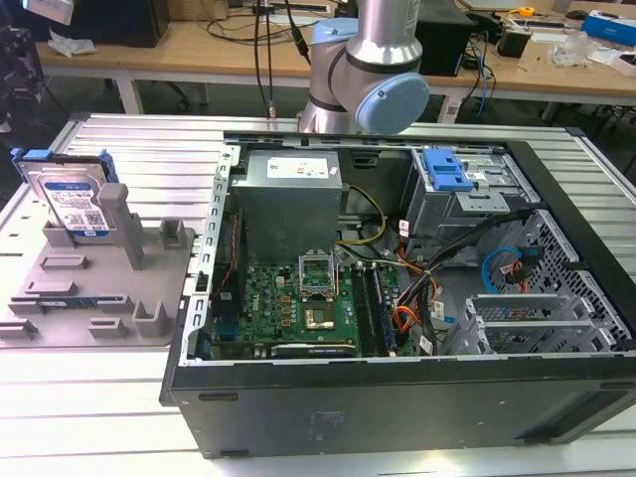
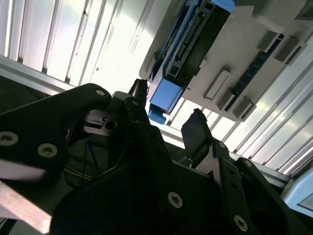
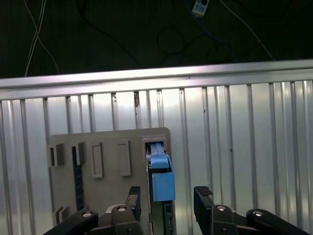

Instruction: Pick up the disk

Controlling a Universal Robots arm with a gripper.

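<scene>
Approach stage, as judged: silver rectangular metal hard disk (image 1: pixel 72 199) is stood upright in grey plastic posted fixture (image 1: pixel 109 298) on ribbed metal surface (image 1: pixel 89 397). Gripper (image 3: pixel 167 193) jaws are spread, empty, clear of it. Straddling its edge is required.

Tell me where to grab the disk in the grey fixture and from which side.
Probably by its two flat faces near the top edge, coming down from above. The disk stands on edge in the grey fixture, whose posts crowd its lower part. In the first wrist view the open fingers flank its edge.
</scene>
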